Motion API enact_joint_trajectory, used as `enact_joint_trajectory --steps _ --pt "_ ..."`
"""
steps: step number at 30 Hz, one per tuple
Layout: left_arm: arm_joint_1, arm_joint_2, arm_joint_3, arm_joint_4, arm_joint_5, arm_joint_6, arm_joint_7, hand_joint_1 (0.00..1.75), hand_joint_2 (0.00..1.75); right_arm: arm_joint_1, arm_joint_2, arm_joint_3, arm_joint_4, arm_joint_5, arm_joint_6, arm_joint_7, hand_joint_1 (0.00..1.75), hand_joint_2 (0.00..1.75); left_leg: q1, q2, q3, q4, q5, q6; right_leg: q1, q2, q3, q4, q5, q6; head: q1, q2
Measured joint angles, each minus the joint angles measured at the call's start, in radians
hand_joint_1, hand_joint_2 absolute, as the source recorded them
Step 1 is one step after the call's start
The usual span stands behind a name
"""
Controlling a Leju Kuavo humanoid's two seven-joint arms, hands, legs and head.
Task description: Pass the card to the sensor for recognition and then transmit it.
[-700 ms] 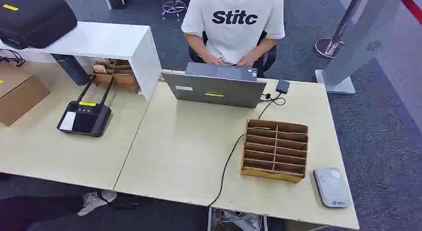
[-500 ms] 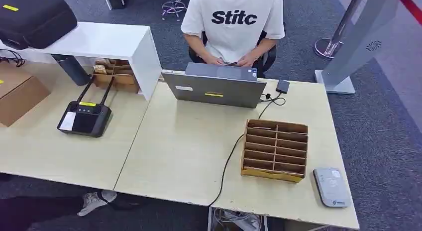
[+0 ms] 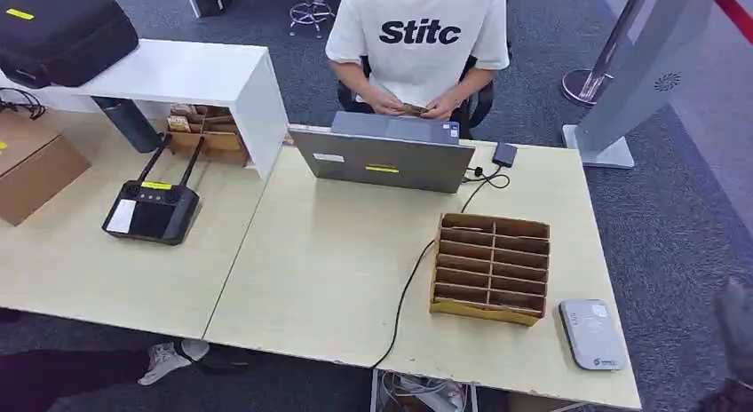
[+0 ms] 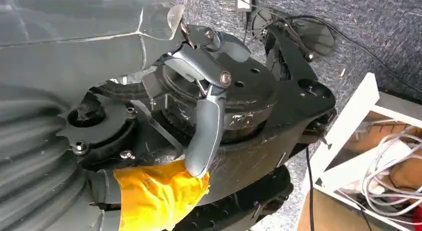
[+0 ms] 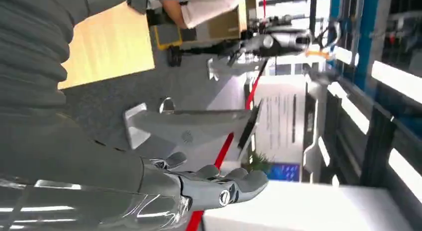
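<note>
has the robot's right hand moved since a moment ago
Yes. The right hand has come up into the head view at the right edge, beside the grey sensor on the table; earlier it wasn't there.

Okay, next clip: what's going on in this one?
Nothing is being handled by the robot yet. The grey card sensor lies on the table beside the wooden slotted organizer. The right hand holds nothing, fingers extended, beside the table; the left hand hangs low, also empty. A seated person behind the laptop fiddles with something small, possibly a card.
</note>
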Motion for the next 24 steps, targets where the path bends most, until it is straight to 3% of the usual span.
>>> enact_joint_trajectory --steps 9,24 --pt "-0.016 0.006 -0.026 0.011 -0.011 -0.036 0.011 0.00 1.75 -0.195 -0.089 0.174 0.092 0.130 0.078 0.061 0.00 1.75 0.000 -0.001 0.000 0.000 0.001 0.000 0.000 0.000 0.000 0.000 0.001 0.000 0.000 0.000" --pt "-0.072 -0.010 -0.064 0.118 -0.035 -0.129 0.029 0.00 1.75 -0.521 -0.100 0.418 0.382 0.295 0.177 0.161 0.00 1.75 0.000 -0.001 0.000 0.000 0.002 -0.001 0.000 0.000 0.000 0.001 0.001 0.000 0.000 0.000"
